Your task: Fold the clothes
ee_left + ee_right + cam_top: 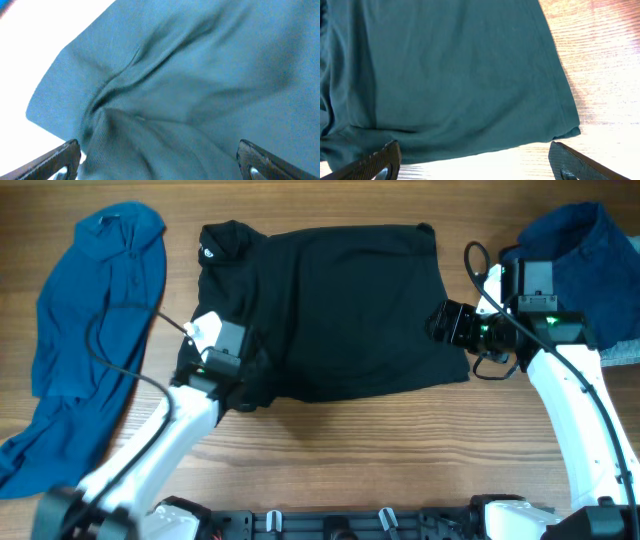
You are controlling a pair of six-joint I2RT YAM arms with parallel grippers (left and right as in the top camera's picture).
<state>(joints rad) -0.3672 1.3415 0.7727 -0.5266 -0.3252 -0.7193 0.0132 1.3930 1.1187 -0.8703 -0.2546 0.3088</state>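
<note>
The black top [330,310] lies spread in the middle of the table, its collar with a small white logo at the far left. My left gripper [232,380] is open over the top's near left corner; in the left wrist view the wrinkled cloth [190,85] fills the space between the fingers [160,160]. My right gripper [447,323] is open at the top's right edge; in the right wrist view the hem [470,90] lies just ahead of the fingers [475,162]. A bright blue collared shirt [85,330] lies at the left. A navy piece [590,260] lies at the far right.
The wooden table [380,450] runs along the front below the top. Cables trail from both arms, one over the blue shirt's edge. A grey-white cloth [625,352] shows under the navy piece at the right edge.
</note>
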